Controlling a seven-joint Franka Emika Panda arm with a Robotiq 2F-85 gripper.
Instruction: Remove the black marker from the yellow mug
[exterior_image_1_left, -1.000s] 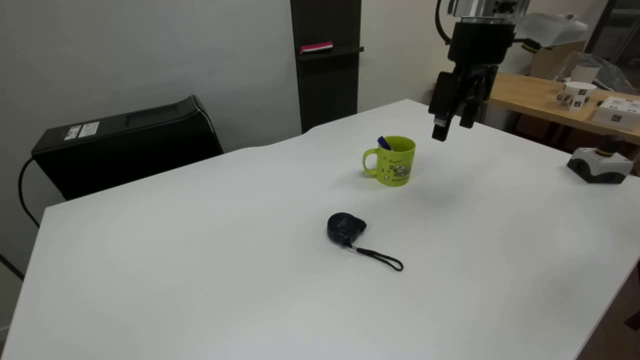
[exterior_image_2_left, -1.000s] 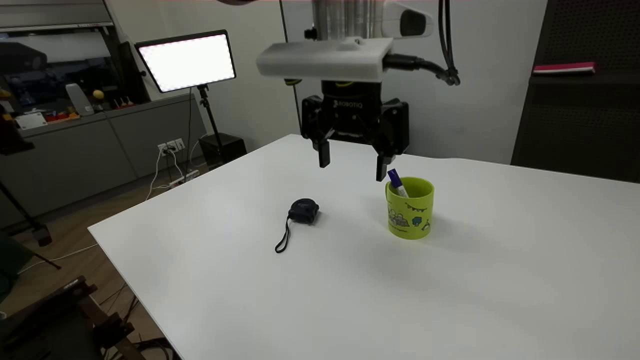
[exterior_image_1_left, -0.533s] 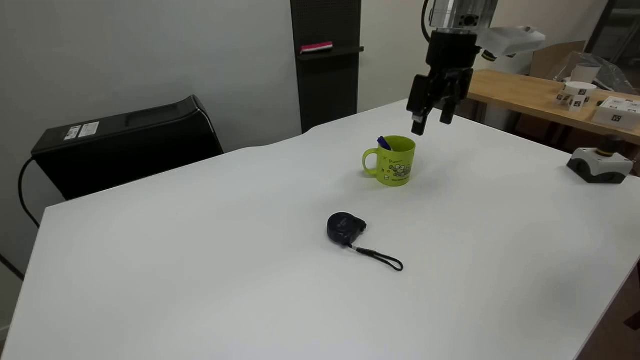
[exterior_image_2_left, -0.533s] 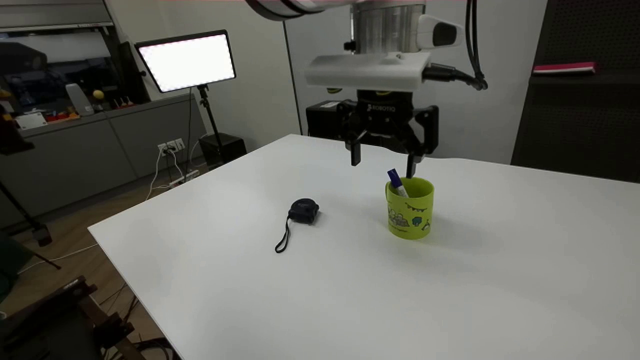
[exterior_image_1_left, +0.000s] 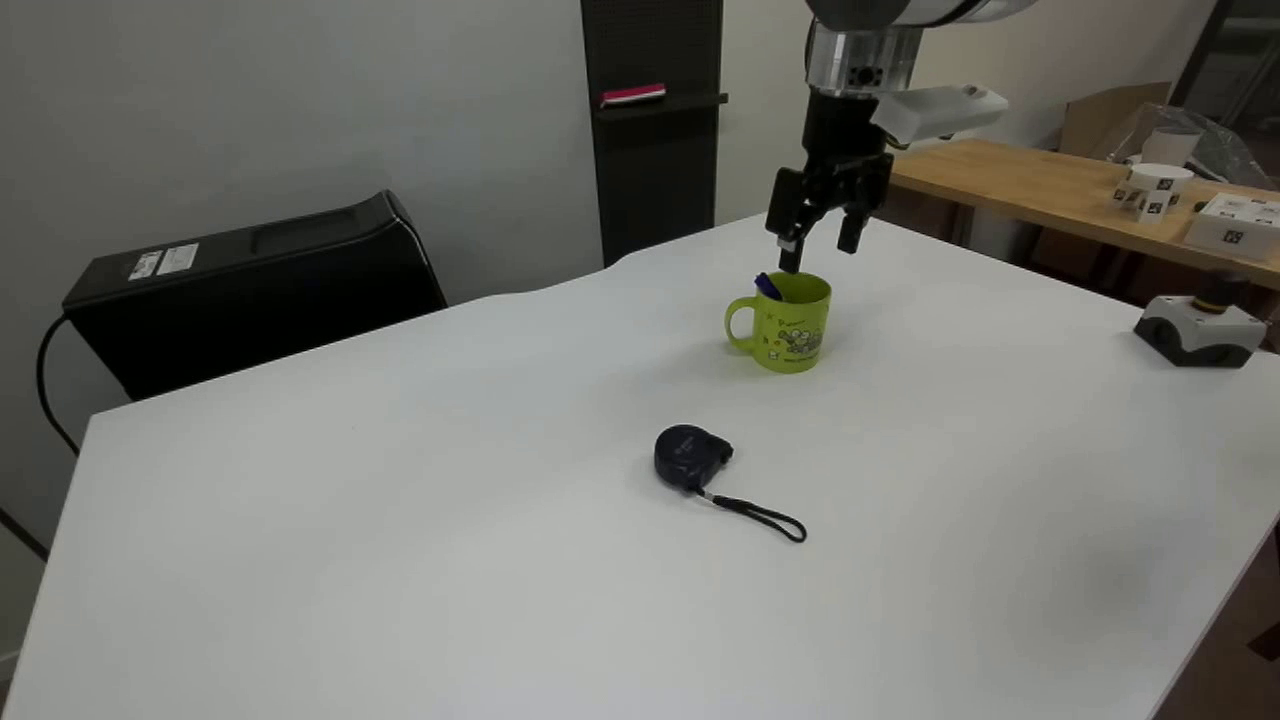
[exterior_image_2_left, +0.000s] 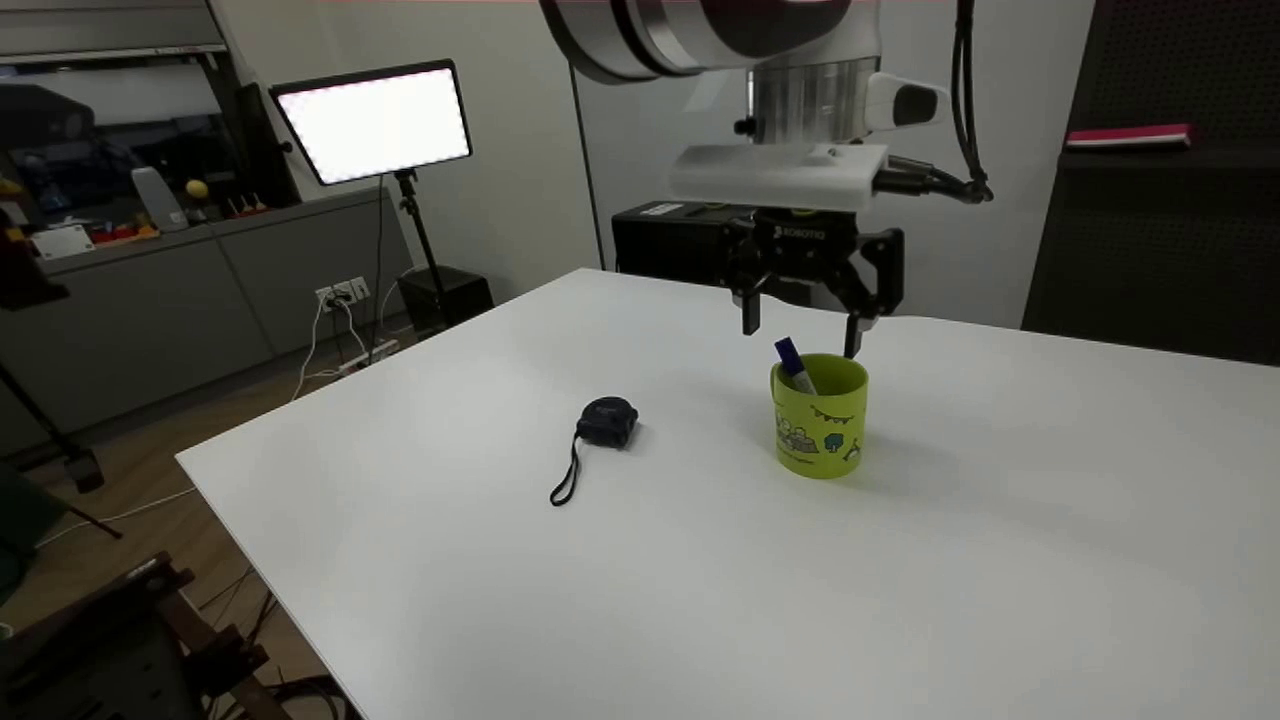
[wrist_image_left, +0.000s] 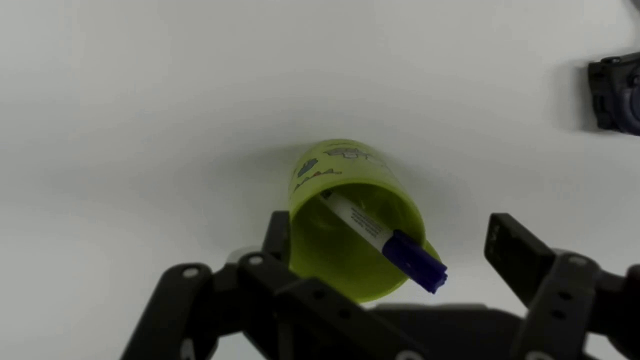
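The yellow mug (exterior_image_1_left: 795, 335) is yellow-green with a printed picture and stands upright on the white table; it also shows in an exterior view (exterior_image_2_left: 820, 432) and the wrist view (wrist_image_left: 350, 167). The marker (wrist_image_left: 384, 241) has a white barrel and a dark blue-purple cap. It leans inside the mug, cap end above the rim on the handle side; the cap shows in both exterior views (exterior_image_1_left: 768, 287) (exterior_image_2_left: 790, 356). My gripper (exterior_image_2_left: 801, 336) is open and empty, pointing down just above the mug. In the wrist view its fingers (wrist_image_left: 393, 237) lie on either side of the marker cap, apart from it.
A dark tape measure (exterior_image_1_left: 688, 458) with a cord loop lies on the table (exterior_image_1_left: 400, 560) near the mug; it shows in an exterior view (exterior_image_2_left: 607, 421) and at the wrist view's right edge (wrist_image_left: 617, 95). A grey-and-black switch box (exterior_image_1_left: 1200, 325) stands at the table's side.
The open gripper has moved over toward the mug, from beside it to above its rim, and has come slightly lower. The mug, marker and tape measure have not moved.
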